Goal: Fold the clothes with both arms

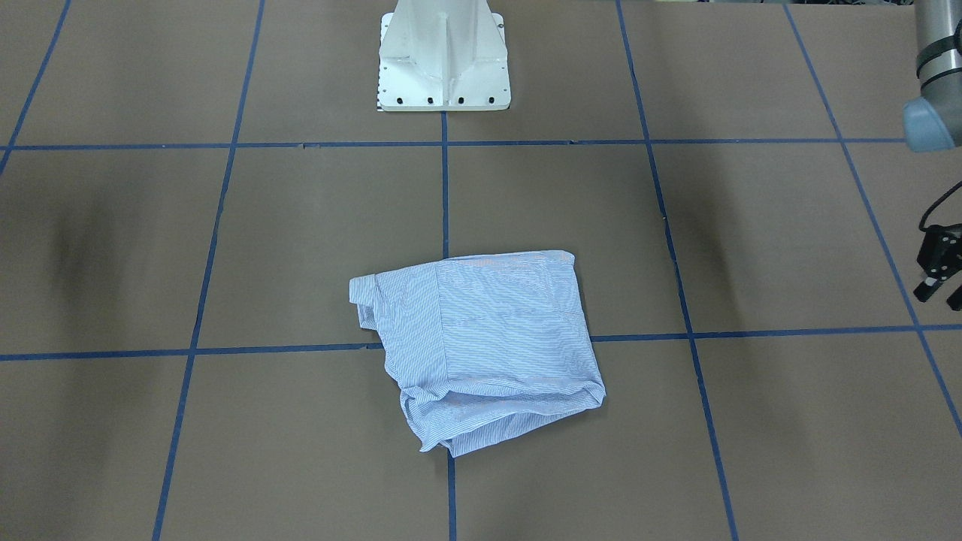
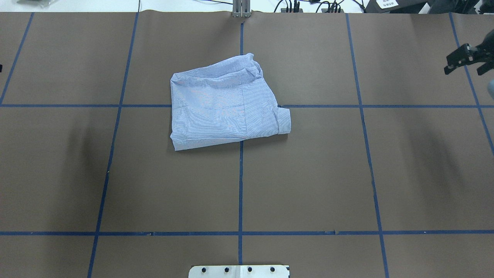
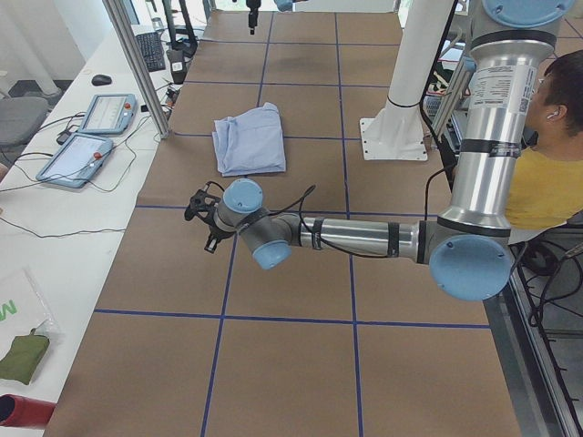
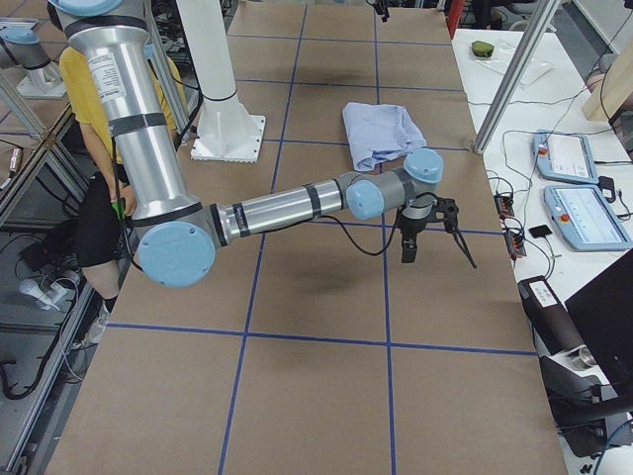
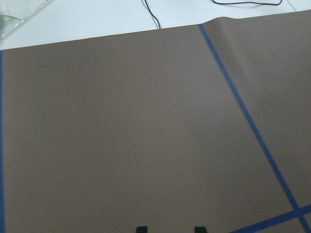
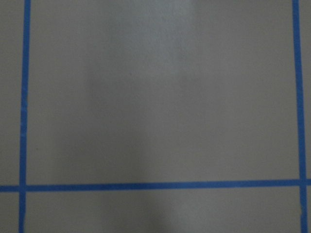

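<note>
The light blue-and-white striped shirt (image 2: pixel 224 104) lies folded into a rough, rumpled rectangle on the brown table, a cuffed sleeve end sticking out on one side. It also shows in the front-facing view (image 1: pixel 488 346) and both side views (image 3: pixel 248 141) (image 4: pixel 381 134). My left gripper (image 1: pixel 939 294) hangs open and empty far off to the shirt's side, above bare table (image 3: pixel 200 223); its two fingertips (image 5: pixel 141 228) stand apart. My right gripper (image 2: pixel 463 69) is open and empty far out on the opposite side (image 4: pixel 435 252). Neither touches the shirt.
The white pedestal base (image 1: pixel 443 60) stands at the robot's edge of the table. Blue tape lines (image 2: pixel 240 185) grid the brown surface. A side bench with two tablets (image 3: pixel 91 137) and an aluminium post (image 3: pixel 137 64) borders the far edge. A person in yellow (image 3: pixel 547 182) stands behind the robot.
</note>
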### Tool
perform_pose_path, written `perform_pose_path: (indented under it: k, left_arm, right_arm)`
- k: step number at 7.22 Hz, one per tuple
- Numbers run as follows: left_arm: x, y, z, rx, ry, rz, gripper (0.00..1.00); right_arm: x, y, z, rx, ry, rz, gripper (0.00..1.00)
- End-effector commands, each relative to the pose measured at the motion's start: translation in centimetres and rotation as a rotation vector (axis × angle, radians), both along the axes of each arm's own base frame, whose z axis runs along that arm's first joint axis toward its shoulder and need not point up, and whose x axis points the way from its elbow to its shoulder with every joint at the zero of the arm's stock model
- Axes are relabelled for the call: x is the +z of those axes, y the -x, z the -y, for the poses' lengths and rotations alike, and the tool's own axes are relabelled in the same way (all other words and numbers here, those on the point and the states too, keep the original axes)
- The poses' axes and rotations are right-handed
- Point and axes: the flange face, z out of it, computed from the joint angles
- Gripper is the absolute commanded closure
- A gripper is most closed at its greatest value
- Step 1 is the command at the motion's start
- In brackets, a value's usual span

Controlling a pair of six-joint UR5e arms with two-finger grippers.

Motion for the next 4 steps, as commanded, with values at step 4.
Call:
perform_pose_path:
  k: [4]
  left_arm:
    - [4.5,7.9,-4.3,0.102,0.011,-0.012,0.00]
  right_arm:
    - [7.2,-5.7,-8.7,0.009,0.009,0.010,0.00]
